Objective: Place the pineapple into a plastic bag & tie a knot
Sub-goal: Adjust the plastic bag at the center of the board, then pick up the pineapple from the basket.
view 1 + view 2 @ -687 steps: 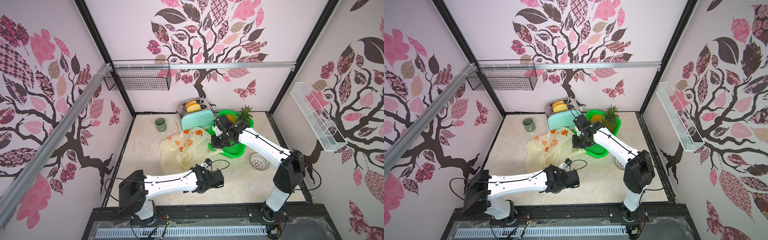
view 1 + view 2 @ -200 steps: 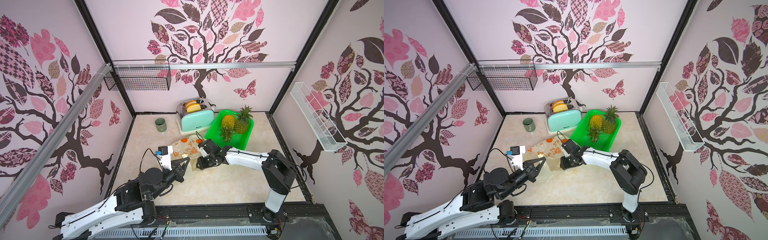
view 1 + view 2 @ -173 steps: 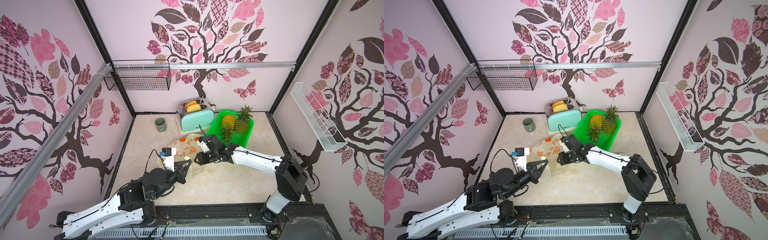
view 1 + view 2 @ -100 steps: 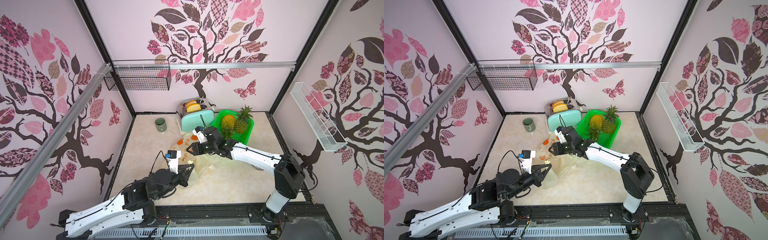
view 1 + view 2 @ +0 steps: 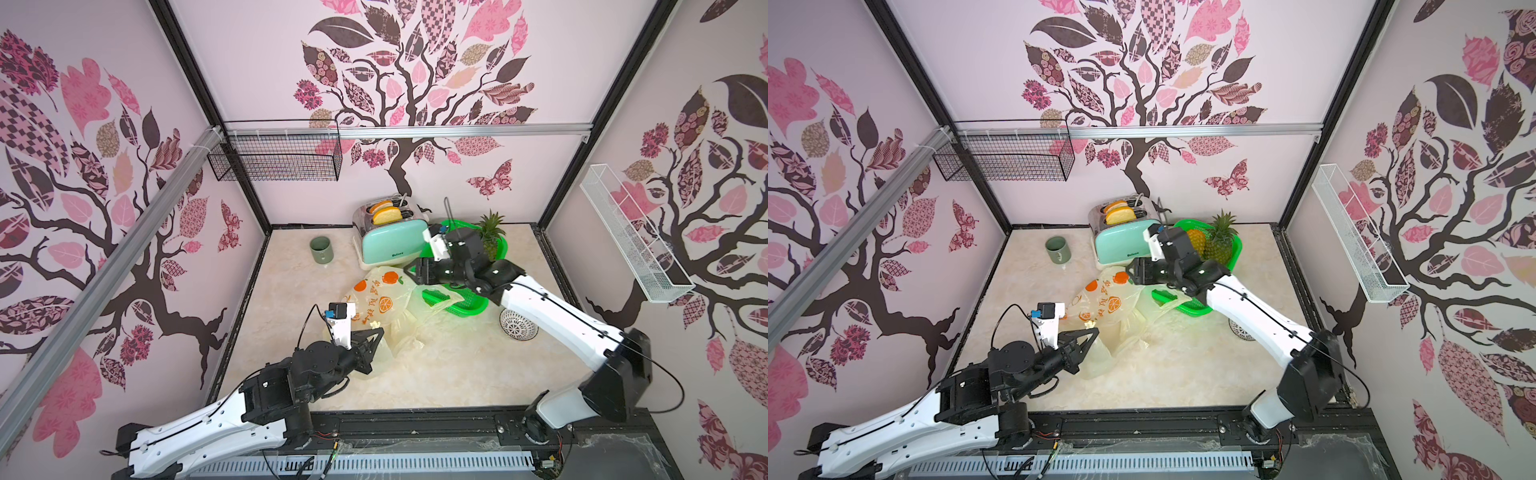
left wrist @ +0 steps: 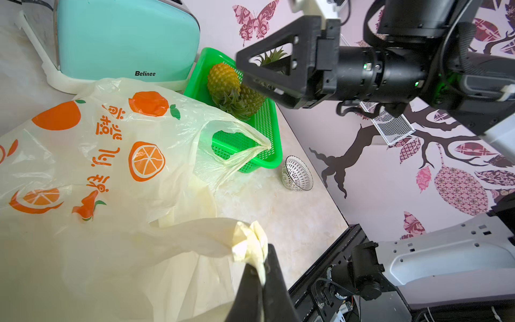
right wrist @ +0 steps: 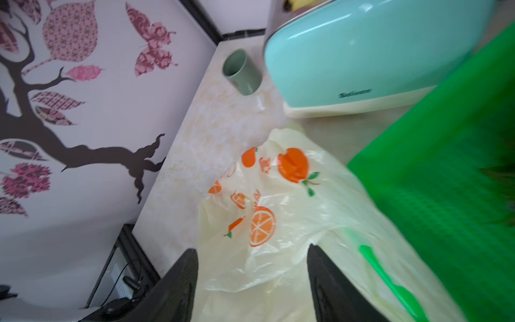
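Note:
The pale-yellow plastic bag (image 5: 382,301) (image 5: 1104,303) printed with oranges lies slumped on the table in front of the toaster. My left gripper (image 5: 371,338) (image 6: 260,269) is shut on one bunched handle of the bag (image 6: 111,156). The bag's other handle (image 6: 237,145) drapes over the green basket's rim. My right gripper (image 5: 411,272) (image 7: 250,267) hovers open above the bag (image 7: 278,212), holding nothing. Pineapples (image 5: 1196,241) (image 6: 223,80) lie in the green basket (image 5: 1187,307) (image 6: 267,133), partly hidden by the right arm. No knot shows.
A mint toaster (image 5: 390,243) with toast stands at the back, with a green mug (image 5: 321,250) to its left. A white strainer (image 5: 517,328) lies right of the basket. Wire baskets hang on the back and right walls.
My right gripper has opened wider and drawn back and up from the bag toward the basket. The left gripper stays shut on the handle, almost in place.

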Controlling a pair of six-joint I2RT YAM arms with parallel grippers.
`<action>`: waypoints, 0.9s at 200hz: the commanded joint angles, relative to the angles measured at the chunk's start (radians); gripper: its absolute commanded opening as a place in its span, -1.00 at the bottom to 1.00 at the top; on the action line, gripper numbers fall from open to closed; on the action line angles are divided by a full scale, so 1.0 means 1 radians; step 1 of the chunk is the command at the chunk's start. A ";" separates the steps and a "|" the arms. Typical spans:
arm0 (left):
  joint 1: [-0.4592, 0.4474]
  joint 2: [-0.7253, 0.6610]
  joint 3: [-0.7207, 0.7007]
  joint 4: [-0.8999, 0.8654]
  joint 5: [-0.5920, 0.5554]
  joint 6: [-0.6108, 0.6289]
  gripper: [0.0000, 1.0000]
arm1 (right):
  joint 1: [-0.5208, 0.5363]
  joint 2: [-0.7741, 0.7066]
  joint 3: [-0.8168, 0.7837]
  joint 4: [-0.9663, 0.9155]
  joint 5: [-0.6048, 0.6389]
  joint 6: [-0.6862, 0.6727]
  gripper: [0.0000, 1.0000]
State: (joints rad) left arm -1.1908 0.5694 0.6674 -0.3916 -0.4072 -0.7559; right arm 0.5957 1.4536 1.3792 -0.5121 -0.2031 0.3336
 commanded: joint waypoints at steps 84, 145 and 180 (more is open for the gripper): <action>0.003 0.017 0.017 0.193 0.039 0.254 -1.00 | -0.369 0.143 0.149 -0.286 0.423 -0.169 0.83; 0.003 0.038 0.033 0.204 0.080 0.235 -1.00 | -0.398 0.339 0.356 -0.218 0.534 -0.245 0.99; 0.004 0.040 0.040 0.198 0.105 0.232 -1.00 | -0.416 0.448 0.519 -0.226 0.555 -0.257 0.99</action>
State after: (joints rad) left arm -1.1908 0.6117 0.6788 -0.2161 -0.3302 -0.5278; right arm 0.1982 1.8568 1.7882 -0.7479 0.3080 0.0998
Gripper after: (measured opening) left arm 0.045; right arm 0.992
